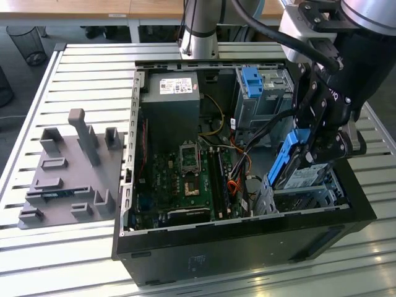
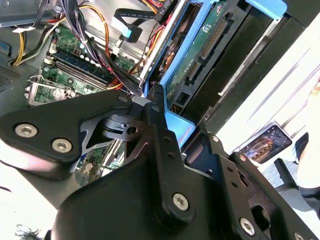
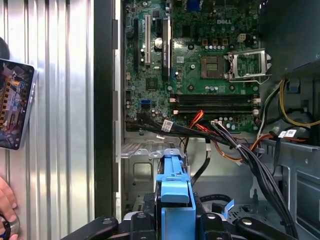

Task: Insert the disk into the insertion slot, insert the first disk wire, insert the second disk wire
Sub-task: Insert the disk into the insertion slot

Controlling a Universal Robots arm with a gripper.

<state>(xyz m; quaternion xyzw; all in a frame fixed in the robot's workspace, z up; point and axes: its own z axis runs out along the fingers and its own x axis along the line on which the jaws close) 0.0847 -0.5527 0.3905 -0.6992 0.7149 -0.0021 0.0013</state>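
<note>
Case (image 1: 241, 250): tilted disk (image 1: 286, 162) at insertion slot (image 1: 306, 199)

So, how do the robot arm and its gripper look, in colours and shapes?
The arm is a round silver-grey tube. Near the wrist sits a pale grey block, with thick black cables looping past it. The gripper is matte black, built from flat linked plates with silver screw heads.

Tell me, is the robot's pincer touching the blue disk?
Touching. In the first wrist view the pincer has a black finger pressed against each side of the disk, with no gap.
</note>
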